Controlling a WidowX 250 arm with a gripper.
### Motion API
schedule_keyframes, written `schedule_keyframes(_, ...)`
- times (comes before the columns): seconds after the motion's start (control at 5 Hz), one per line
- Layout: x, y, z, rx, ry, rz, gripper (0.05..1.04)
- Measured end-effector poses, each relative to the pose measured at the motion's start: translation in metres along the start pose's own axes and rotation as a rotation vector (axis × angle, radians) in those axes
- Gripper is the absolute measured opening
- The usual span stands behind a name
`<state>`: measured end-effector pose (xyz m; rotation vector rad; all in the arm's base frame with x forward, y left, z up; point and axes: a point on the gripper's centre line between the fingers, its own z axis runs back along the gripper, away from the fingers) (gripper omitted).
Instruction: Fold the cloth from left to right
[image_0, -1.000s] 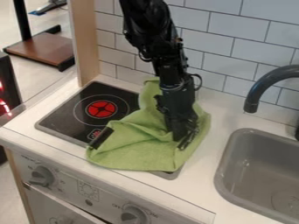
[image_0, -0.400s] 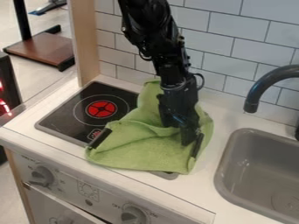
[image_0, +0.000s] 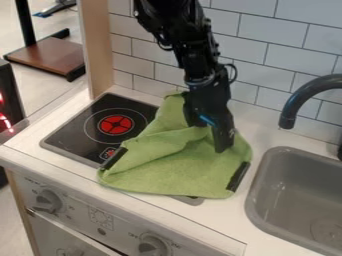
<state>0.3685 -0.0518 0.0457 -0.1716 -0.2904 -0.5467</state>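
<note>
Over the right part of the green cloth (image_0: 174, 167) hangs the black gripper (image_0: 225, 146), low and near its surface. Whether it touches the cloth I cannot tell. The cloth lies rumpled across the right side of the stove and onto the white counter, with a fold running across its middle and its narrow back end partly behind the gripper. One black strip (image_0: 115, 157) is on its left edge, and another black strip (image_0: 238, 176) is on its right edge.
Left of the cloth, the black stovetop (image_0: 93, 112) shows a red burner mark. A grey sink (image_0: 294, 200) is set in the counter at the right, below a dark faucet (image_0: 288, 112). White tiles (image_0: 267, 55) stand behind, and knobs (image_0: 152, 246) line the front.
The gripper has shifted up and slightly right in the view, away from the right black strip. The cloth's right edge and that strip have moved right, spreading the cloth wider.
</note>
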Motion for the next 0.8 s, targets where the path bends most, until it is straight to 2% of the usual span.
schedule_keyframes(0.2, 0.007, -0.004, 0.026, 0.01, -0.054, -0.013, 0.997)
schedule_keyframes(0.4, 0.014, -0.006, 0.057, 0.032, -0.131, -0.02, 0.998)
schedule_keyframes(0.6, 0.015, -0.007, 0.072, 0.04, -0.172, -0.021, 0.998)
schedule_keyframes(0.8, 0.015, -0.007, 0.072, 0.042, -0.171, -0.027, 0.998)
